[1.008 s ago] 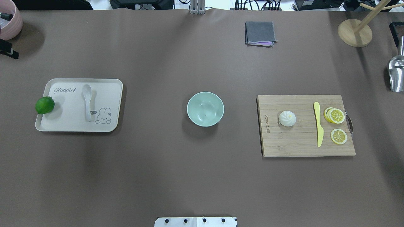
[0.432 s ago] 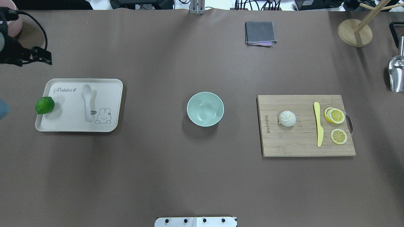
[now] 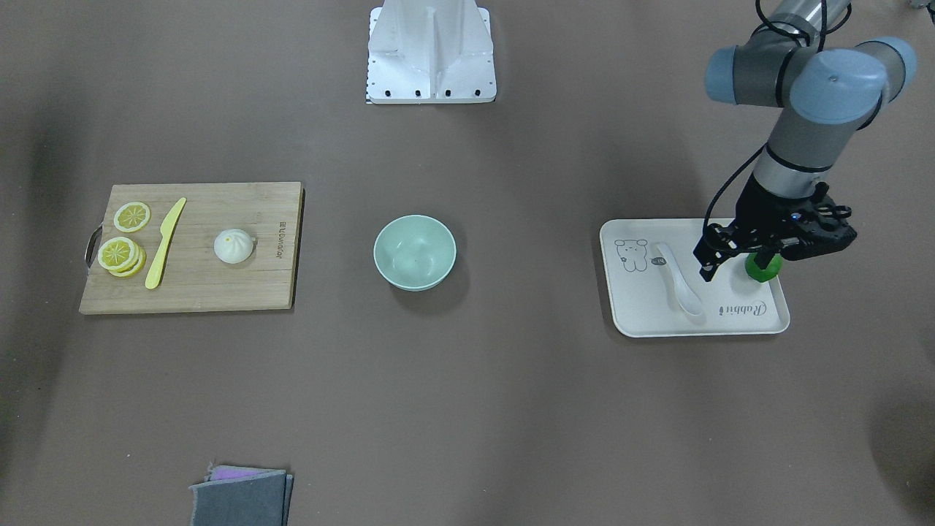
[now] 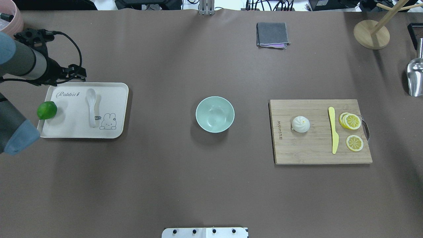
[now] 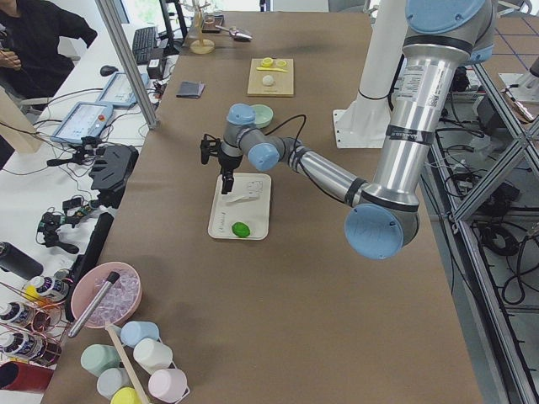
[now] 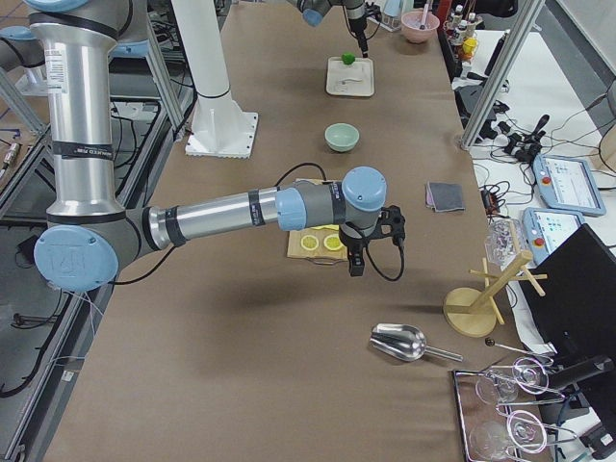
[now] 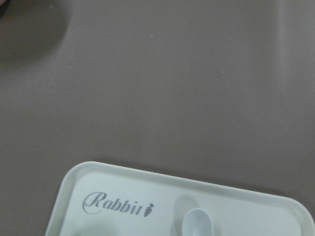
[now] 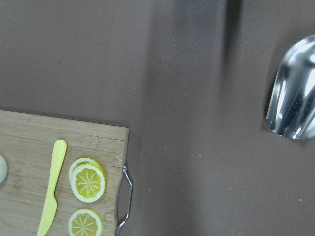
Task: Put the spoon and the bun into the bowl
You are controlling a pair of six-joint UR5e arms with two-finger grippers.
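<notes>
The white spoon (image 4: 91,105) lies on the cream tray (image 4: 112,99) at the left, scoop pointing away from me; its scoop also shows in the left wrist view (image 7: 197,223). The white bun (image 4: 300,124) sits on the wooden cutting board (image 4: 314,152) at the right. The empty mint-green bowl (image 4: 214,114) stands mid-table. My left gripper (image 4: 80,74) hovers open and empty above the tray's far left corner. My right gripper (image 6: 354,265) shows only in the exterior right view, above the table beside the board's outer end; it is open and empty.
A green lime (image 4: 47,110) rests on the tray's left edge. A yellow knife (image 4: 333,129) and lemon slices (image 4: 352,121) lie on the board. A grey cloth (image 4: 272,34), a wooden stand (image 4: 371,34), a metal scoop (image 4: 415,77) and a pink bowl (image 4: 13,19) lie along the far side.
My left arm has come in from the left edge and moved right, to the tray's far left corner. Spoon, bun and bowl have not moved.
</notes>
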